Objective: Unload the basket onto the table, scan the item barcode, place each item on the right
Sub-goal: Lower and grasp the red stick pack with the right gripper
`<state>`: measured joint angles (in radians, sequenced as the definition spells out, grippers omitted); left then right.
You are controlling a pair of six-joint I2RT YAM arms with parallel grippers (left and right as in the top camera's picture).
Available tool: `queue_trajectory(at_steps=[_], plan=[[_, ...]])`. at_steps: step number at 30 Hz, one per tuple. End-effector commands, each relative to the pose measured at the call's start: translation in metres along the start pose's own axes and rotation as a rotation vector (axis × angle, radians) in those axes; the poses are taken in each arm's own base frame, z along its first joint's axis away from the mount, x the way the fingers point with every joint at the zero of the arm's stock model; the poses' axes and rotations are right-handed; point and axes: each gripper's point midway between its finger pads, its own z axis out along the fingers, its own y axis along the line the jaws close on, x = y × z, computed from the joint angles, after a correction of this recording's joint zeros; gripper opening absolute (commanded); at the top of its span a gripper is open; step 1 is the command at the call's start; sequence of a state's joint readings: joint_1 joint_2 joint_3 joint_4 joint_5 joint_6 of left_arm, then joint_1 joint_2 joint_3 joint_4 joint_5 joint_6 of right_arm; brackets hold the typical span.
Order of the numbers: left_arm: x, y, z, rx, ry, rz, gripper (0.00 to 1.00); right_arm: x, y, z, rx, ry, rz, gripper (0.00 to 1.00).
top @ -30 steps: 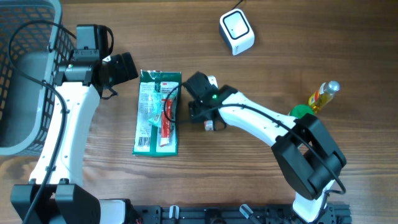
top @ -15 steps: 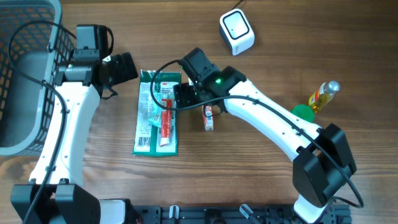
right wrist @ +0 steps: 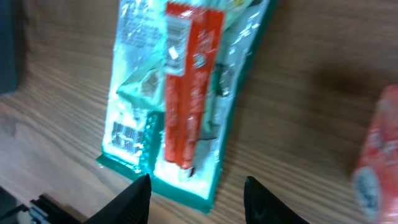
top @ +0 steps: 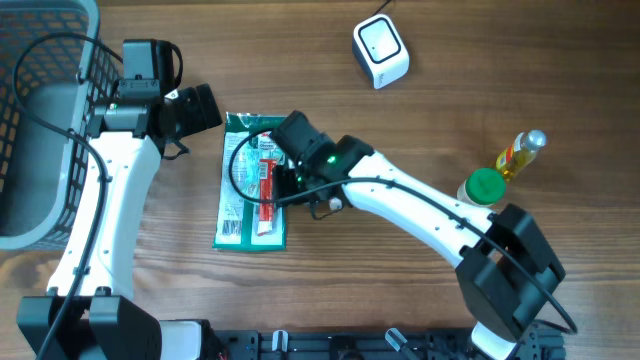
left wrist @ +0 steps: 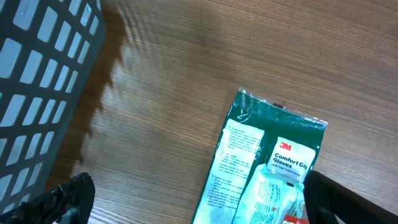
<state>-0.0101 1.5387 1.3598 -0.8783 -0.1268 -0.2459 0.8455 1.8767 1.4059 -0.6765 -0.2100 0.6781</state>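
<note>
A green glove package (top: 250, 185) with a red strip on it lies flat on the wooden table; its barcode (right wrist: 122, 138) shows near the lower left corner. My right gripper (top: 282, 186) hovers over the package's right side. In the right wrist view the right gripper (right wrist: 199, 196) has its jaws apart above the package's (right wrist: 186, 93) bottom edge, with nothing between them. My left gripper (top: 196, 108) stands wide open left of the package's top; in its own view the left gripper (left wrist: 199, 205) frames the package (left wrist: 267, 162). The white scanner (top: 381, 52) sits at the back.
A small red item (top: 336, 203) lies just right of the package, blurred at the right edge of the right wrist view (right wrist: 376, 155). A grey basket (top: 40, 120) fills the left side. A yellow bottle (top: 520, 152) and a green cap (top: 484, 186) stand at the right.
The right arm has swung left, from beside the small red item to above the glove package, and its jaws have narrowed. The left arm has stayed still.
</note>
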Motion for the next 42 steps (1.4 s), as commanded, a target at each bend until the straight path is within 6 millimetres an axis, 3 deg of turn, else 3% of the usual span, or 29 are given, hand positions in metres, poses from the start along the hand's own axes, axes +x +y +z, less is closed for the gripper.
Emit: queue_trajectory(at_steps=[1, 11, 14, 17, 30, 36, 42], plan=[[-0.003, 0.002, 0.000, -0.006, -0.007, -0.015, 1.00, 0.014, 0.010, 0.009, -0.014, 0.031, 0.009, 0.50], [-0.003, 0.002, 0.000, -0.006, -0.007, -0.015, 1.00, 0.044, 0.015, 0.044, 0.025, 0.111, 0.035, 0.48], [-0.003, 0.002, 0.000, -0.006, -0.007, -0.015, 1.00, 0.052, 0.017, 0.055, 0.032, 0.128, 0.021, 0.40], [-0.003, 0.002, 0.000, -0.006, -0.007, -0.015, 1.00, 0.060, 0.016, 0.065, 0.046, 0.148, 0.012, 0.39], [-0.003, 0.002, 0.000, -0.006, -0.007, -0.015, 1.00, 0.055, 0.009, 0.072, 0.081, 0.121, 0.006, 0.38], [-0.003, 0.002, 0.000, -0.006, -0.007, -0.015, 1.00, 0.048, 0.001, 0.072, 0.125, 0.076, 0.001, 0.30], [-0.003, 0.002, 0.000, -0.006, -0.007, -0.015, 1.00, 0.050, -0.002, 0.078, 0.134, 0.086, 0.003, 0.29]])
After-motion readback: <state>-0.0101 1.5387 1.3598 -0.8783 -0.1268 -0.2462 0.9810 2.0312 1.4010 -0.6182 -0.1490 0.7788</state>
